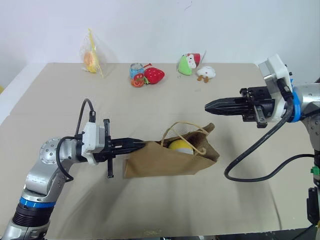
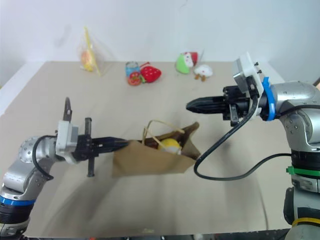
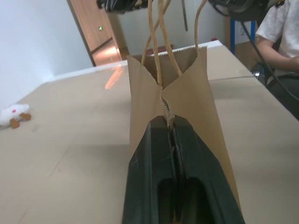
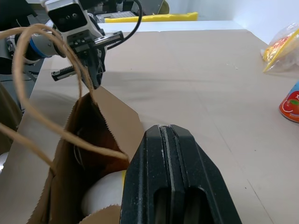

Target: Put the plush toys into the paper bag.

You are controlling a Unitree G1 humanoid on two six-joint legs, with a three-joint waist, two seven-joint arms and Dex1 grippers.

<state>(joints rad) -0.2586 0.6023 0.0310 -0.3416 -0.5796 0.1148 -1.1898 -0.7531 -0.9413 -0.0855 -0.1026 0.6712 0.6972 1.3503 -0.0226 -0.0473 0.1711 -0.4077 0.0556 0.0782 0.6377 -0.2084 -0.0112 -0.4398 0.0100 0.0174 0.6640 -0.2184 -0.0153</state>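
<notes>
While on beige table [image 1: 60, 100] | left claw [image 1: 142, 145] pinches paper bag [image 1: 160, 162] | right claw [image 1: 210, 106] closed.

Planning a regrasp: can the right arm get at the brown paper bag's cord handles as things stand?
Probably yes. The right gripper hangs shut above the brown paper bag, its twisted cord handles arching up just below it with nothing between. The left gripper is shut on the bag's left edge, clear of the handles.

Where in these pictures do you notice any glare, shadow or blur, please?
Left wrist view: a bright glare patch on the table beyond the paper bag, and the left gripper up close looks soft. Left eye view: the bag casts only a faint shadow, the cable a thin one. Right wrist view: the bag's inside is dark, and the right gripper up close is blurred.
</notes>
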